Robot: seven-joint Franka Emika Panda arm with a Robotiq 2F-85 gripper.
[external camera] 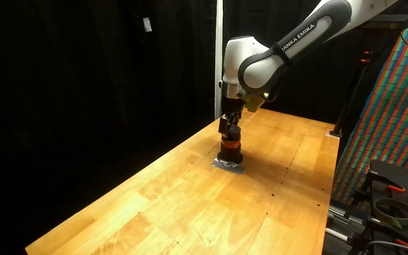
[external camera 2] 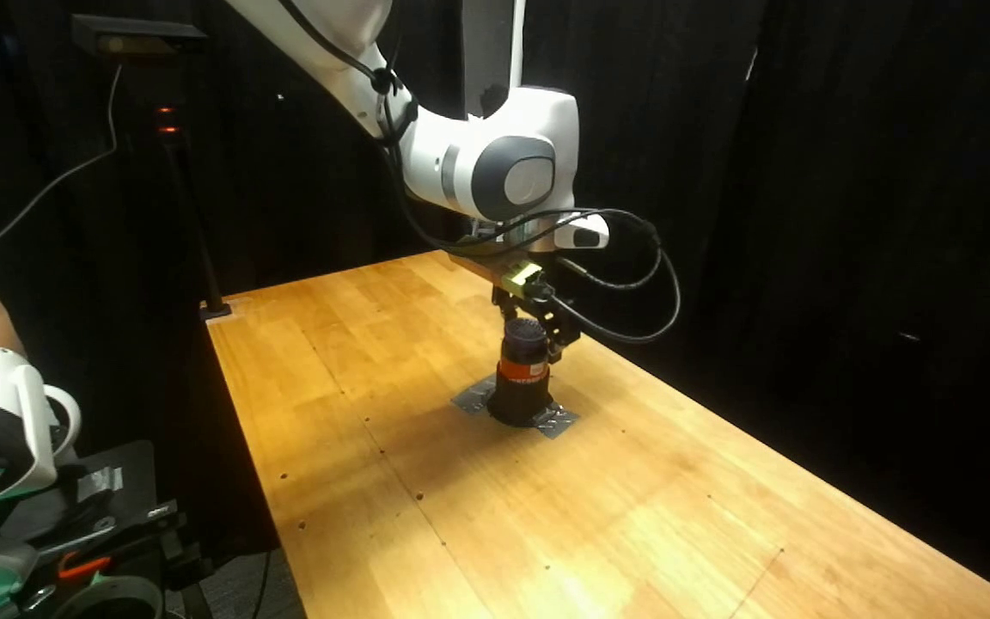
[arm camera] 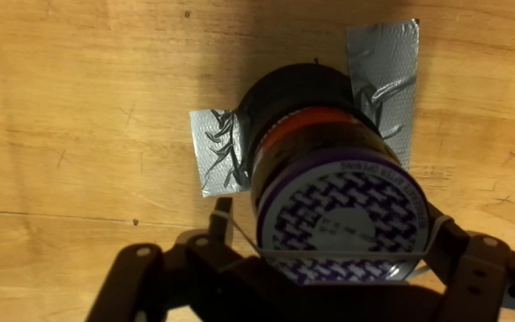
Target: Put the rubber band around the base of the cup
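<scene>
The cup (arm camera: 347, 192) is a dark jar with an orange-red stripe and a purple-and-white lid. It stands upright on the table and shows in both exterior views (external camera: 231, 150) (external camera 2: 522, 374). My gripper (arm camera: 331, 222) is open, with one finger on each side of the lid at its top. In the exterior views the gripper (external camera: 227, 132) (external camera 2: 536, 331) is by the cup's upper end. A pale rubber band (arm camera: 342, 255) is stretched between the two fingers. One strand crosses the lid and bends at its left rim. The other strand is mostly hidden by the dark gripper.
Silver tape (arm camera: 385, 85) (arm camera: 217, 152) holds the cup's wide black foot to the wooden table (external camera: 204, 212). A black stand (external camera: 345, 99) is at a table corner. A side cart with a tape roll (external camera: 393, 210) is beside the table. A cable loop (external camera 2: 671, 292) hangs from the wrist.
</scene>
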